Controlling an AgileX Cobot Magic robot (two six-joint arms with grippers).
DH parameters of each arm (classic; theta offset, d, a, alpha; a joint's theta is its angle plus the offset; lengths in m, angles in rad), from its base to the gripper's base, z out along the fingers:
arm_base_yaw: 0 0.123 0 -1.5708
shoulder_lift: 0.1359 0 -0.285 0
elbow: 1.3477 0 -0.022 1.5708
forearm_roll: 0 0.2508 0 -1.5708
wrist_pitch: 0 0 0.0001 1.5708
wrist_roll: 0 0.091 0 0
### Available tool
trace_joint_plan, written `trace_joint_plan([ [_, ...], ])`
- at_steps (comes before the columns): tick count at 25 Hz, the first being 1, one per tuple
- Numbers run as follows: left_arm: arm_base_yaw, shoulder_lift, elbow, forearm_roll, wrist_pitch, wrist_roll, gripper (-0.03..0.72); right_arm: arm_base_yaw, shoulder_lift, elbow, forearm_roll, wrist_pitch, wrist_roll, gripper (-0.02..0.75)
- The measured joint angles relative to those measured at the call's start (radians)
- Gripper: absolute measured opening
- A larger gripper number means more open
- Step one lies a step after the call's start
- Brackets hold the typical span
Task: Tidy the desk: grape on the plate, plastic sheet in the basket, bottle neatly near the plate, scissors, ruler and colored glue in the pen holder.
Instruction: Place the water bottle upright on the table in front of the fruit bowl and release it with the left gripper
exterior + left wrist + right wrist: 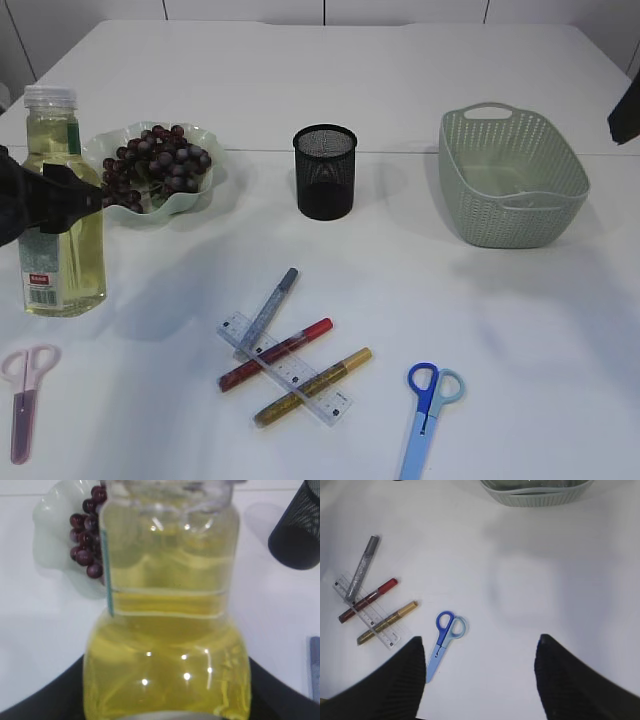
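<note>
Exterior view: left tool [45,195] clamps bottle [60,215] beside grape plate [200,190]; right tool [480,675] apart.

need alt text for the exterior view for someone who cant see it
A white table where the left claw grips a bottle of yellow liquid beside a plate of grapes. A mesh pen holder and basket stand behind glue sticks crossing a ruler, with blue scissors and pink scissors.

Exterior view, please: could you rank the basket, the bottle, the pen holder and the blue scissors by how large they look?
1. Basket
2. Bottle, though it stands nearer the camera, which may flatter it
3. Blue scissors, cut off by the frame edge, and pen holder: too close to rank
</note>
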Motion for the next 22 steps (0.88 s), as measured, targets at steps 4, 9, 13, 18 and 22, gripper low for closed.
trace_joint_plan([
  [4, 0.009, 0.0, 0.089, 0.002, -0.262, 0.016, 0.447, 0.0, 0.0, 0.0, 0.0, 0.0, -0.002, 0.531],
  [9, 0.009, 0.033, 0.117, -0.029, -0.528, 0.144, 0.447, 0.0, 0.0, 0.0, -0.001, 0.0, -0.009, 0.531],
  [13, 0.009, 0.101, 0.119, -0.097, -0.672, 0.203, 0.447, 0.0, 0.0, 0.0, -0.001, 0.0, -0.009, 0.531],
  [18, 0.011, 0.174, 0.119, -0.16, -0.843, 0.211, 0.447, 0.0, 0.0, 0.0, -0.001, -0.002, -0.009, 0.531],
  [22, 0.011, 0.229, 0.123, -0.184, -0.962, 0.212, 0.447, 0.0, 0.0, 0.0, -0.002, -0.002, -0.009, 0.531],
])
